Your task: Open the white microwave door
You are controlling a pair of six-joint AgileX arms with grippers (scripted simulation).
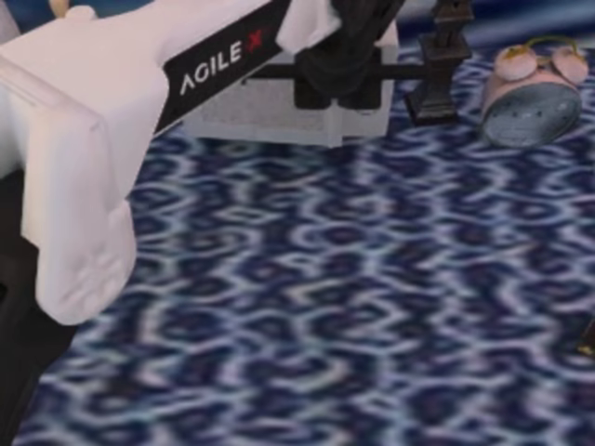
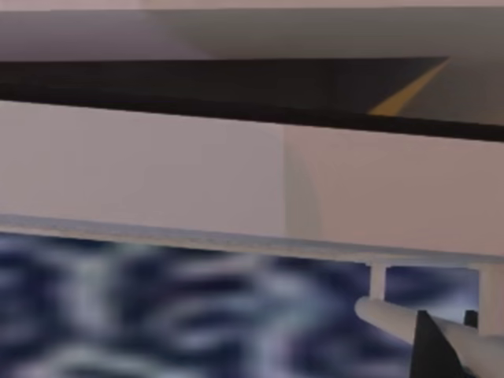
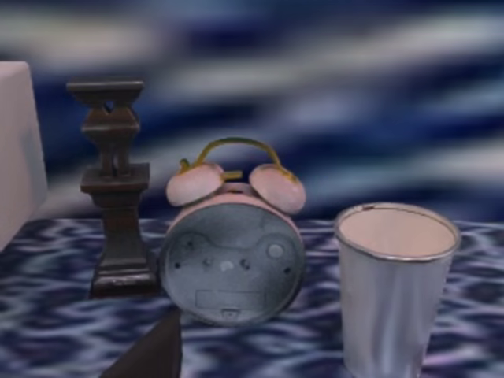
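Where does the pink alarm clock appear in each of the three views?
Top view: pink alarm clock at upper right, beside the dark statuette.
Left wrist view: not in it.
Right wrist view: clock at centre, between statuette and metal cup.
Shared landmark: the statuette.

Boxy white microwave looks smooth matt plastic; the blue-and-white patterned table cover looks like soft cloth. Pink twin-bell alarm clock has a dull grey back, the dark carved pedestal figure looks matt, woodlike. Tapered silver cup looks like brushed metal with a shiny rim.
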